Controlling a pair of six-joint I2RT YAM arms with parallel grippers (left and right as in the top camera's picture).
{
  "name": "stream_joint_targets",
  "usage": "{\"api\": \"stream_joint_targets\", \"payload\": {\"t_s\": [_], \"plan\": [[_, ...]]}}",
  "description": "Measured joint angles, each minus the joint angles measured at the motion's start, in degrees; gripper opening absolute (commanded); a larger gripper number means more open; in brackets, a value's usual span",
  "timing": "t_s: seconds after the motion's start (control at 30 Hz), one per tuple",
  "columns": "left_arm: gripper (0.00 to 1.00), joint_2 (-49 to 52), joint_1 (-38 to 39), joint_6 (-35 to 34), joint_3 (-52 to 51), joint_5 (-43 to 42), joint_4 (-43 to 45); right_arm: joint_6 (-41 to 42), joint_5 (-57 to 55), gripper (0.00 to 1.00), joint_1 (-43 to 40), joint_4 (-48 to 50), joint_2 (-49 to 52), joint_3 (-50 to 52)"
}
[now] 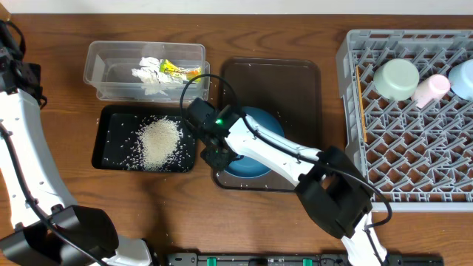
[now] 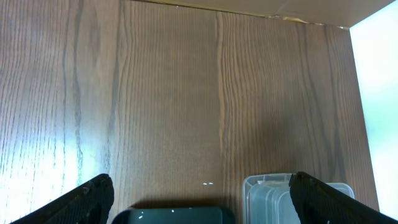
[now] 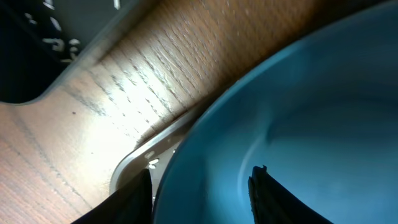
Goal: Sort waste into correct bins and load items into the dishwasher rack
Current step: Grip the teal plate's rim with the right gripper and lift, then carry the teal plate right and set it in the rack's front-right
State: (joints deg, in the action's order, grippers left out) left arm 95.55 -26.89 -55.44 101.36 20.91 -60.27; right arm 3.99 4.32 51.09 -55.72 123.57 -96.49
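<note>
The dark-blue dish (image 1: 259, 122) lies on the brown tray (image 1: 295, 81). My right gripper (image 1: 214, 151) is at its left rim. In the right wrist view the gripper (image 3: 202, 180) straddles the dish (image 3: 298, 112), one finger outside the rim and one on the inner surface, not yet shut on it. Rice (image 1: 159, 142) lies in the black tray (image 1: 111, 148). Tissue (image 1: 148, 74) and a yellow wrapper (image 1: 177, 70) lie in the clear tub (image 1: 103, 66). The rack (image 1: 414, 148) holds a mint bowl (image 1: 396, 78), a pink cup (image 1: 431, 89), a light-blue bowl (image 1: 464, 77) and chopsticks (image 1: 361, 103). My left gripper (image 2: 199, 180) hangs open over bare table.
The left arm stands along the table's left edge. Its wrist view shows the ends of the black tray (image 2: 174, 216) and the clear tub (image 2: 267, 196) below the fingers. A few rice grains lie on the brown tray's rim (image 3: 134, 162).
</note>
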Motion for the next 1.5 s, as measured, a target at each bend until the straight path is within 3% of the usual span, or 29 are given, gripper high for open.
{"api": "stream_joint_targets", "payload": {"t_s": [0.1,0.23,0.37,0.63,0.87,1.0,1.2,1.5], "plan": [[0.92,0.0,0.0,0.0,0.0,0.0,0.0,1.0,0.7,0.41,0.0,-0.1,0.0,0.0],[0.92,0.0,0.0,0.0,0.0,0.0,0.0,2.6,1.6,0.18,0.0,-0.7,0.0,0.0],[0.92,0.0,0.0,0.0,0.0,0.0,0.0,4.6,1.9,0.02,0.0,-0.6,0.0,0.0],[0.92,0.0,0.0,0.0,0.0,0.0,0.0,7.2,2.5,0.01,-0.2,-1.6,-0.1,-1.6],[0.92,0.0,0.0,0.0,0.0,0.0,0.0,7.1,4.9,0.01,-4.4,-10.7,-2.5,-11.1],[0.92,0.0,0.0,0.0,0.0,0.0,0.0,6.9,6.6,0.01,-11.7,-12.4,-8.9,-14.0],[0.92,0.0,0.0,0.0,0.0,0.0,0.0,4.8,9.7,0.01,-30.6,-12.7,-22.5,-15.1],[0.92,0.0,0.0,0.0,0.0,0.0,0.0,-5.2,32.8,0.01,-62.6,-18.7,-31.2,-15.6]]}}
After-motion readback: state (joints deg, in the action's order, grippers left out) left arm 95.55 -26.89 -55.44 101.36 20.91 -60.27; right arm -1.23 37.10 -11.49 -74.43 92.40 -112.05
